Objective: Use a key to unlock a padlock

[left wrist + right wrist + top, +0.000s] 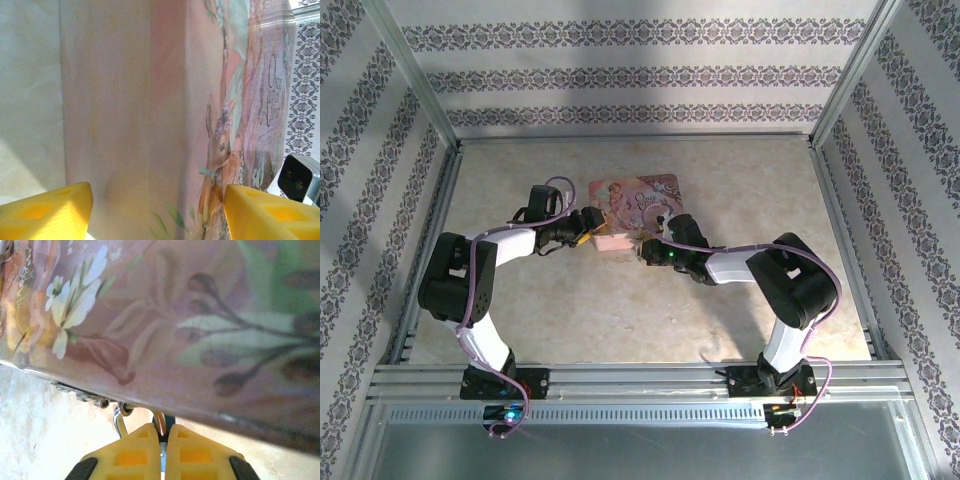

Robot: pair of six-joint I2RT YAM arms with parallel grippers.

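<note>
Top external: left gripper (586,230) is spread wide open against the pink tin (638,198), which sits mid-table toward the far edge. The padlock (119,419) hangs off the tin's near edge, and the right gripper (161,432) is clamped tight on the key (161,454) just below.

Mid-task at the bench: the left arm (470,285) and right arm (790,285) rise from their bases, elbows up and forearms angled inward, so each gripper's nose points toward the other's. The left gripper (159,212) has its yellow fingers (47,212) spread wide. The right gripper (162,442) has its fingertips (137,445) pressed together, a hairline gap between them.
</note>
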